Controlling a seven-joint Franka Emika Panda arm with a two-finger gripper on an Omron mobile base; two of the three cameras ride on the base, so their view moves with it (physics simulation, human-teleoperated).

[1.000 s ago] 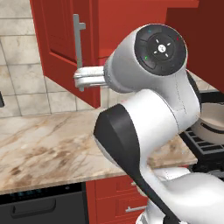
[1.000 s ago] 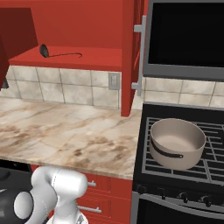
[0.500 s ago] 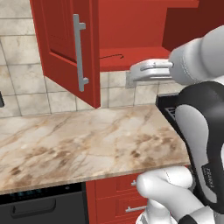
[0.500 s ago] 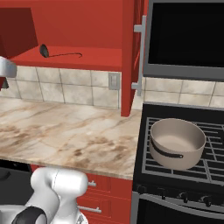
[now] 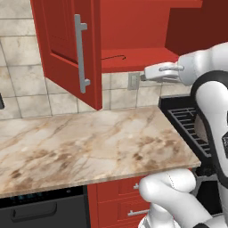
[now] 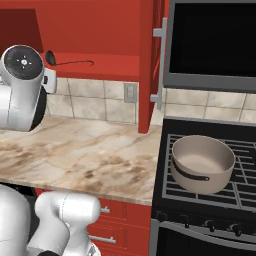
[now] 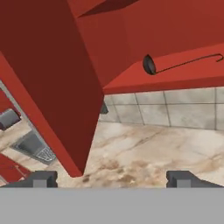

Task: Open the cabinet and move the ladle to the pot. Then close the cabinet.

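Observation:
The red cabinet [image 5: 62,44] stands open, its left door swung out over the counter. On its floor lies the ladle [image 5: 114,58], a thin dark one with its bowl to the left [image 6: 50,57] and its hooked handle to the right [image 7: 183,63]. My gripper [image 5: 145,75] hovers just below and to the right of the cabinet's floor, apart from the ladle. It is open and empty [image 7: 111,179], with the left door [image 7: 52,83] close on its left. The grey pot [image 6: 202,162] sits on the stove's left front burner.
A marble counter [image 5: 89,142] runs under the cabinet, with red drawers [image 6: 115,220] below. The black stove [image 6: 210,205] stands to the right, a dark microwave [image 6: 215,45] above it. The cabinet's right door [image 6: 150,65] juts out edge-on beside the microwave. A wall outlet [image 6: 130,92] sits on the tiles.
The arm has swung right, away from the left door's handle, so the hand now hangs in front of the open cabinet. The door, ladle and pot have not moved.

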